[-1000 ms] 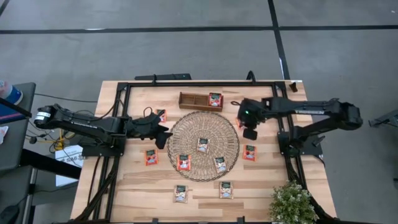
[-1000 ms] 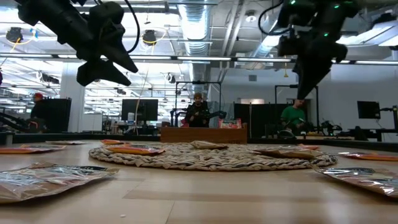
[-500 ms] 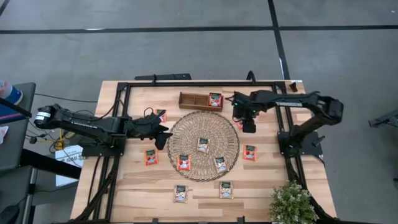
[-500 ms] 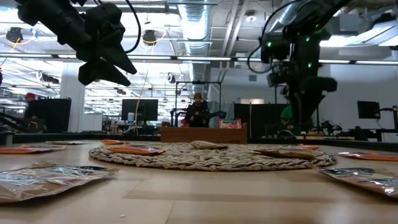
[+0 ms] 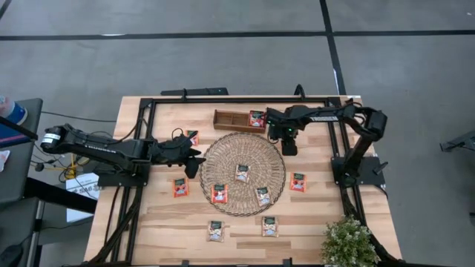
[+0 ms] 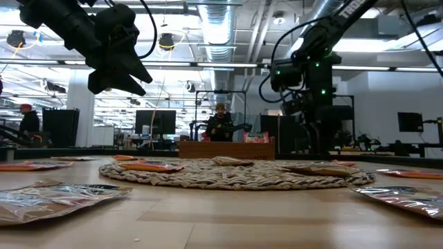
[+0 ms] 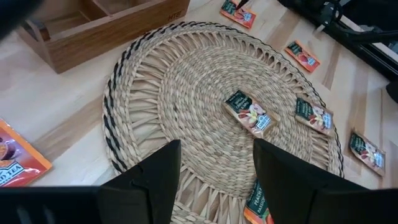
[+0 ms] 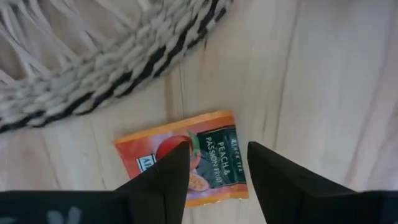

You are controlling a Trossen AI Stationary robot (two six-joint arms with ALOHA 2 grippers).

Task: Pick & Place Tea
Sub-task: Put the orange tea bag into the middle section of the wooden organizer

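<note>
Tea sachets lie flat about the round woven mat (image 5: 242, 174): three on it, such as one (image 5: 242, 173) near the middle, and others on the wood, such as one (image 5: 297, 182). One sachet (image 5: 257, 119) sits in the wooden tray (image 5: 230, 119). My right gripper (image 8: 214, 177) points down, open, just off the mat's far right edge. Its fingers stand over a red-orange sachet (image 8: 186, 155) lying flat on the table; no touch shows. My left gripper (image 7: 217, 177) waits open above the mat's left edge.
A black frame (image 5: 237, 99) runs around the tabletop. A small green plant (image 5: 349, 241) stands at the near right corner. The tray sits just beyond the mat's far edge, close to my right gripper. People and desks show in the room beyond the table.
My right gripper has swung toward the table's far edge and a little left, past the mat's right rim, and has come down over the red-orange sachet near the tray. No sachet has moved.
</note>
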